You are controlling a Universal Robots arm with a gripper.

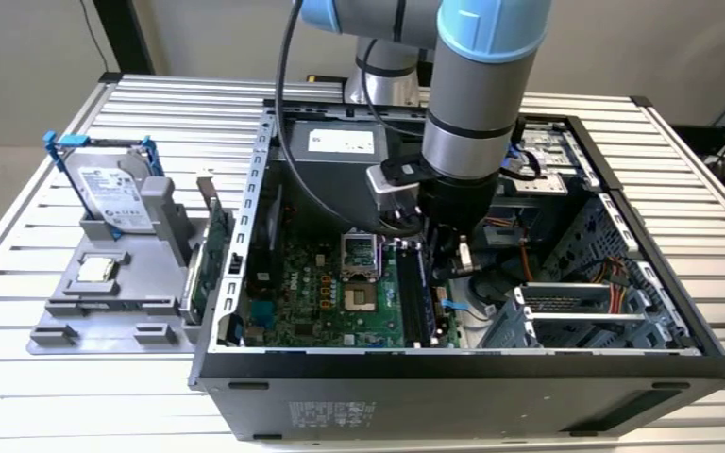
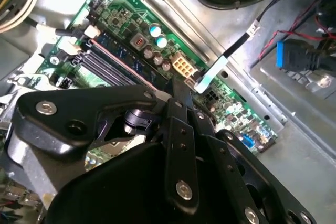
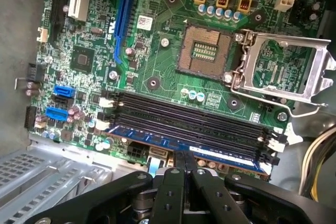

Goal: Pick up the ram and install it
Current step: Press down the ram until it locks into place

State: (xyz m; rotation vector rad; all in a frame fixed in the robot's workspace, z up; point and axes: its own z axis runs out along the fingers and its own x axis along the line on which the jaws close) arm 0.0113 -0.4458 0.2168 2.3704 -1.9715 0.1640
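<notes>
Pincer [image 3: 184, 158] closed above ram [image 3: 184, 145]; ram slotted.

Motherboard [image 3: 157, 56]: green PCB w/ black memory slots [image 3: 189, 116], white end clips, one blue expansion slot [image 3: 125, 14], blue ports. Ram [image 3: 210, 153]: blue-tinted strip in the slot nearest the black gripper [image 3: 184, 169]. CPU socket bracket [image 3: 281, 72]: silver. Arm [image 1: 489, 85]: grey w/ light-blue joint caps. PC case [image 1: 463, 387]: black outside, grey metal inside. Hard drive [image 1: 110, 193]: silver w/ blue rails. Table [image 1: 35, 396]: ribbed silver.
</notes>
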